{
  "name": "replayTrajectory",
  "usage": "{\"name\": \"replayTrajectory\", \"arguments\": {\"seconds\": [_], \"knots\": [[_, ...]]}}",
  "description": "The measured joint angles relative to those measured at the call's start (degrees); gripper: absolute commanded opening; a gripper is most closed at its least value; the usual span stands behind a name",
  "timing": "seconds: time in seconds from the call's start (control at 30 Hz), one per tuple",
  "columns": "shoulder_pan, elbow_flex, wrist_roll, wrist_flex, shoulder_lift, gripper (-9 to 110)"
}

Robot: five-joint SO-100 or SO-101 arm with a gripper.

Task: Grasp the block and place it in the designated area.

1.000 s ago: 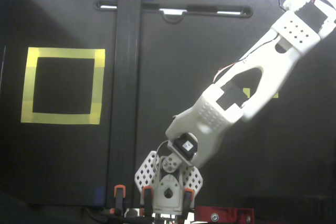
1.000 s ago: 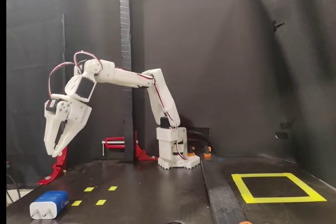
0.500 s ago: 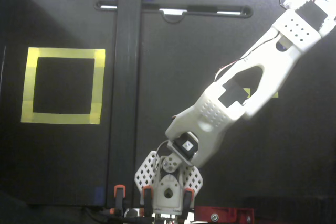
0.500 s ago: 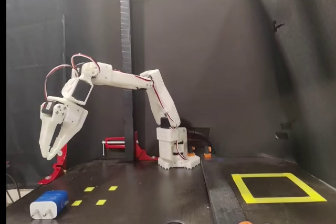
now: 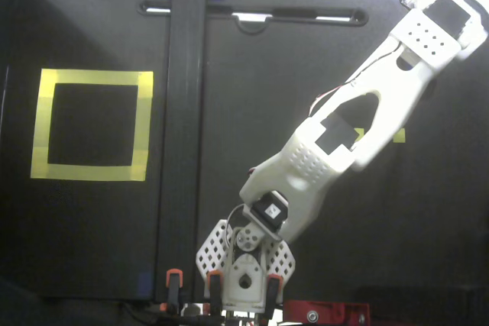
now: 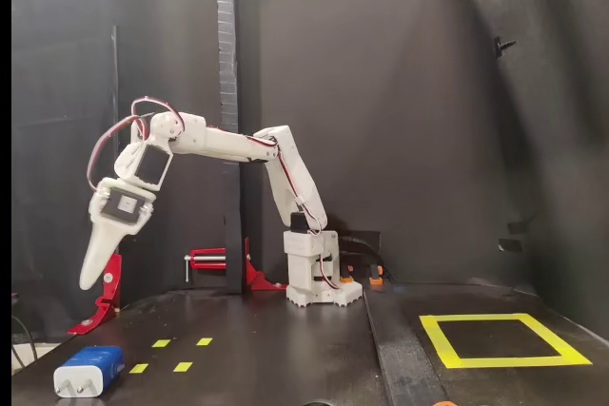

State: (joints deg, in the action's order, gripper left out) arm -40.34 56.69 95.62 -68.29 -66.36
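The block is dark blue with a pale end bearing two short prongs. It lies on the black floor at the near left of a fixed view. My gripper hangs pointing down, well above the block and not touching it. It is turned edge-on, so its fingers overlap into one white blade and no gap shows. The designated area is a square of yellow tape at the far right; in a fixed view from above it shows at the left. From above, the block is out of sight and the gripper is partly in view at the top right.
Several tiny yellow tape squares lie just behind the block. A red clamp stands at the left wall. A black post rises behind the arm base, and a raised black strip divides the board.
The wrist has rolled, turning the gripper from a side-on view with parted fingers to edge-on. It stays at about the same height above the block.
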Motion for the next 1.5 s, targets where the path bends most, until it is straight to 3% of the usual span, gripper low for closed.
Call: {"name": "replayTrajectory", "arguments": {"seconds": [0.23, 0.37, 0.73, 0.87, 1.0, 1.1, 1.5], "knots": [[0.8, 0.0, 23.6, -1.5, 0.0, 0], [1.1, 0.0, 29.9, -4.0, 0.0, 0], [1.1, 0.0, 30.9, -6.0, 0.0, 1], [0.5, 0.0, 30.9, -5.5, 0.0, 21], [-0.1, 0.0, 30.9, -4.2, 0.0, 26], [-0.3, 0.0, 31.7, -4.2, 0.0, 41], [-0.8, 0.0, 33.0, -3.9, -0.1, 41]]}}
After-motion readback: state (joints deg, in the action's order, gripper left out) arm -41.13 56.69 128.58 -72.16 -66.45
